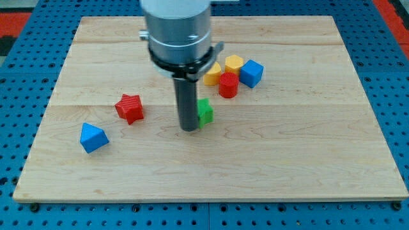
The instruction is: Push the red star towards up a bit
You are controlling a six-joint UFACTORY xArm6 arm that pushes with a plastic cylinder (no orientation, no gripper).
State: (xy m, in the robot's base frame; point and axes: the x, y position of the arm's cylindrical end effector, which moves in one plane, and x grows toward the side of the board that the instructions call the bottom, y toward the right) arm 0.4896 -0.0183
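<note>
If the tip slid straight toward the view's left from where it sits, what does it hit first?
Probably the red star, though it sits slightly higher than my tip, so it could be a glancing touch or a miss. The green block lies on the tip's other side.

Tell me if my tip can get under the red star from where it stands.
Probably yes. My tip sits beside the green block, right of the red star; the board between them and below the star looks bare.
</note>
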